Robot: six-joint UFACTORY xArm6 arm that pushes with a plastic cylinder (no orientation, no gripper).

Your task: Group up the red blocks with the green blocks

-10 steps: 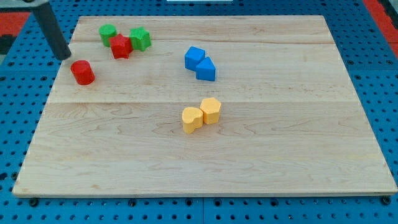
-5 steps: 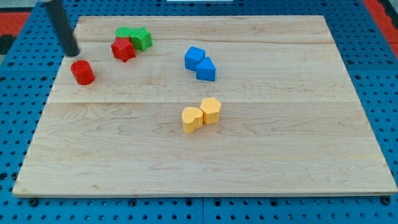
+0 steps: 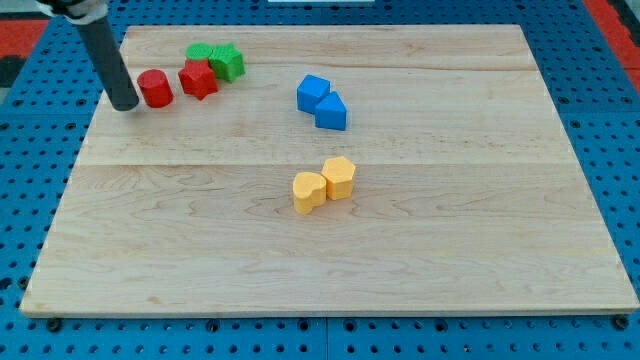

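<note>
Two red blocks far left on bench (image 3: 300, 250): red cylinder (image 3: 154, 88) just beside red star block (image 3: 198, 78), touching green blocks (image 3: 218, 58). My tip (image 3: 125, 104) at cylinder's left. No gripper fitted. Light, rigid, likely slides easily; push left face rightward.

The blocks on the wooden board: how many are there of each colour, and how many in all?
Red: 2, the red cylinder and the red star block
Green: 2
Blue: 2
Yellow: 2
Total: 8
</note>
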